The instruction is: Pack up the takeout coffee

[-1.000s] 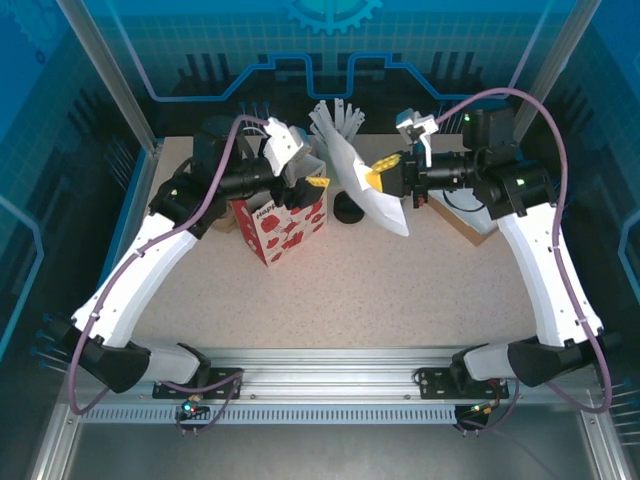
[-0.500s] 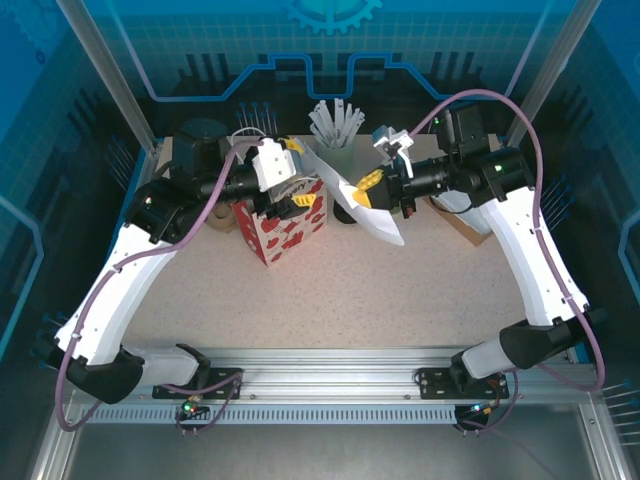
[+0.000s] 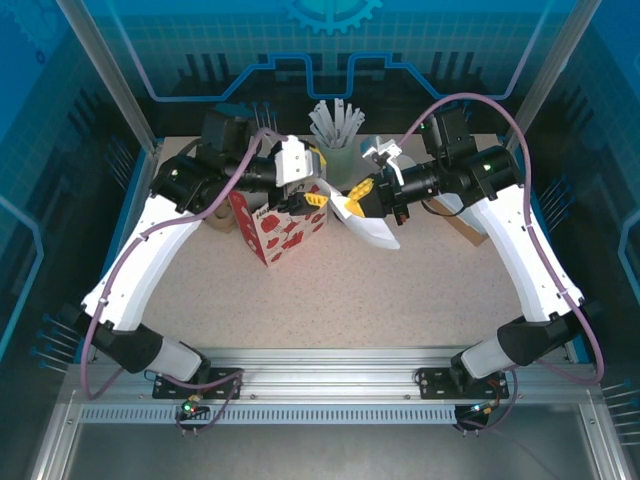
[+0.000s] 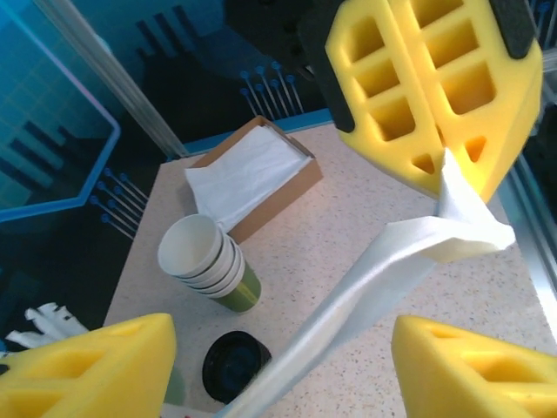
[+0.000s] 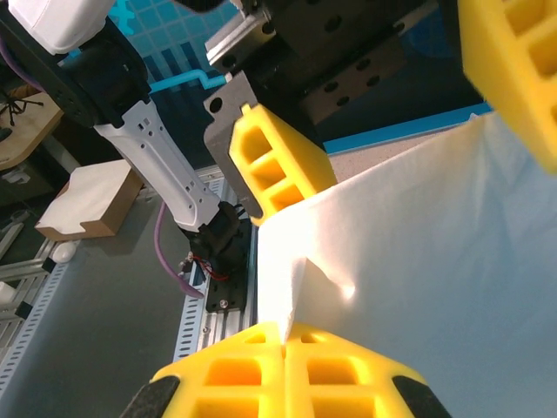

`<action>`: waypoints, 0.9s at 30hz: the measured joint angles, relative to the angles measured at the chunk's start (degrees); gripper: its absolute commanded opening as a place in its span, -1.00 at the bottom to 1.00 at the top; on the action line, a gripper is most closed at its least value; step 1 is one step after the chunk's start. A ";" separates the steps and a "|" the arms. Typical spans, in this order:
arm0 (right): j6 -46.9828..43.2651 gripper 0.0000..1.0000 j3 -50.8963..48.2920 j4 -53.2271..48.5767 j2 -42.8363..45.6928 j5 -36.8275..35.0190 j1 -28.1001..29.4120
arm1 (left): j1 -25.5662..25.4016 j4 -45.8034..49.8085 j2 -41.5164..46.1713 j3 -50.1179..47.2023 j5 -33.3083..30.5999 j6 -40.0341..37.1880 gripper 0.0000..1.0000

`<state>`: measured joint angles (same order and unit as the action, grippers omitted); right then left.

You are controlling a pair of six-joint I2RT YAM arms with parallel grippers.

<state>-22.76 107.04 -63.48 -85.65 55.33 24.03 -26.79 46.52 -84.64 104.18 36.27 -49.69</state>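
Observation:
My right gripper is shut on a corner of a white napkin, held in the air just right of the red-and-white gift bag. In the right wrist view the gripper pinches the napkin at its edge. My left gripper hovers over the bag's right rim, facing the right gripper. In the left wrist view it is open, and the napkin hangs between its fingers without touching them. The takeout coffee is out of view.
A stack of lidless green-and-white cups and black lids stand on the table to the right of the bag. A cardboard box of napkins sits at the back right. A cup of white cutlery is at the back centre.
The right gripper has carried the napkin left and lower, toward the bag. The left gripper has moved right to meet it, and its jaws have narrowed around the hanging napkin.

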 measured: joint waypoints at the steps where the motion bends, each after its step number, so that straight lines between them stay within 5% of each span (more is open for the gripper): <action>1: 0.02 -1.00 0.00 0.00 -0.02 -0.28 -0.02 | 0.00 0.50 -0.20 0.00 0.70 -0.22 -0.05; 6: 0.79 -1.00 0.00 0.15 0.00 -1.33 -0.07 | 0.00 1.27 -0.26 0.00 2.80 0.04 -0.42; 10: 2.49 -0.98 -0.04 1.53 0.13 -2.21 -0.24 | 0.00 1.01 0.00 -0.07 3.72 0.87 -0.90; 13: 4.61 -0.82 -0.22 2.97 0.59 -2.82 -0.68 | -0.22 0.07 0.66 -0.09 4.00 2.21 -1.00; 19: 11.37 0.39 -1.81 7.32 4.07 -6.99 -1.84 | -0.48 -4.79 2.89 -0.09 2.25 7.74 -1.00; 27: 22.05 0.83 -11.54 16.26 17.99 -18.05 -9.07 | -0.39 -9.05 4.48 3.28 -11.41 17.53 -1.00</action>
<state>-0.71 95.50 -47.22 -67.66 37.28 14.96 -27.18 37.47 -80.16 107.46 24.86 -32.16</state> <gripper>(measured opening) 0.895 0.054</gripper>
